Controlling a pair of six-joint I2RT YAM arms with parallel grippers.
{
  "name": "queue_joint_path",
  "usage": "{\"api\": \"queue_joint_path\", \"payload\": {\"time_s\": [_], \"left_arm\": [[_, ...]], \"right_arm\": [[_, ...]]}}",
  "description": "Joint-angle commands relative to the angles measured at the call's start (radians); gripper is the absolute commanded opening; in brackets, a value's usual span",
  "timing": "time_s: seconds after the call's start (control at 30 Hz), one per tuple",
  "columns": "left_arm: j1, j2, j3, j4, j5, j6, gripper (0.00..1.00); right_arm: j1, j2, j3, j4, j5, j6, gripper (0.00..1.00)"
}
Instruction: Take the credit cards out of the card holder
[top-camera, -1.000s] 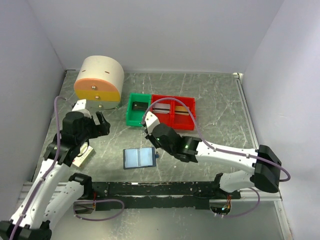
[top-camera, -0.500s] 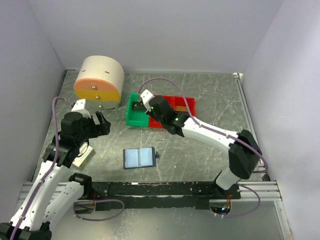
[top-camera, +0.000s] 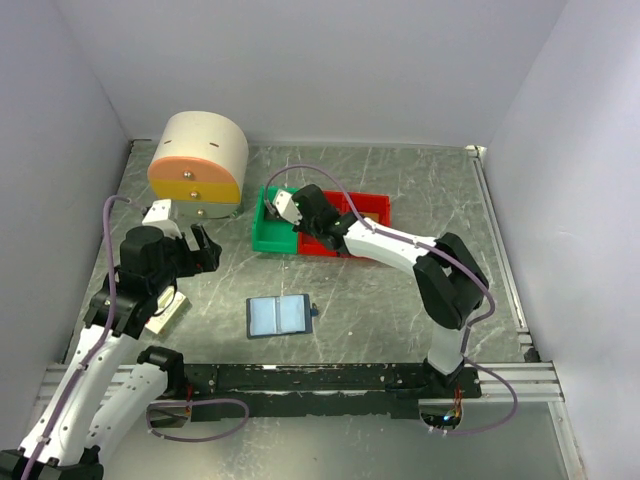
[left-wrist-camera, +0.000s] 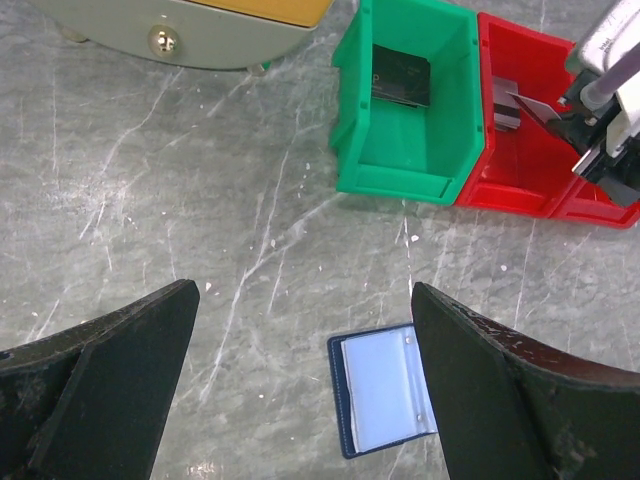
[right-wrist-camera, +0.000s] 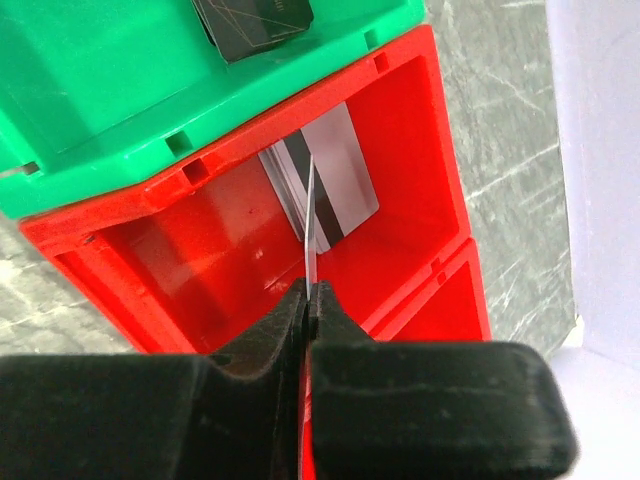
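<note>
Right gripper (right-wrist-camera: 308, 292) has swung from the open navy bifold card holder (top-camera: 279, 315), mid-table, to the red plastic bin (right-wrist-camera: 400, 130), jaws pinching a thin pale credit card (left-wrist-camera: 540, 106). Left gripper (left-wrist-camera: 303, 300) gapes wide; card print unreadable.

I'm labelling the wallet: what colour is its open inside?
Pale blue-grey lining with a navy edge; the card holder shows best in the left wrist view.

The card holder (top-camera: 279, 315) lies before two adjoining bins (left-wrist-camera: 400, 181) holding credit cards (right-wrist-camera: 341, 182).

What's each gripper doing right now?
Left gripper: open, empty.
Right gripper: shut on a credit card over the red bin.
</note>
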Motion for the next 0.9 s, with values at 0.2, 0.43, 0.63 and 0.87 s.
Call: {"api": "queue_joint_path", "payload": {"time_s": [0.2,0.43,0.63,0.87], "left_arm": [[0.006,-0.012,-0.009,0.041,0.052,0.029,1.0],[0.006,-0.01,-0.01,0.04,0.055,0.031,1.0],[0.006,-0.011,-0.011,0.041,0.056,0.031,1.0],[0.006,-0.009,-0.011,0.042,0.057,0.029,0.99]], "right_arm": [[-0.061,0.074,-0.003,0.185,-0.096,-0.22,0.0],[-0.078,0.147,-0.015,0.337,-0.058,-0.29,0.0],[-0.083,0.206,0.014,0.34,-0.029,-0.34,0.0],[-0.092,0.258,0.028,0.341,-0.006,-0.362,0.0]]}}
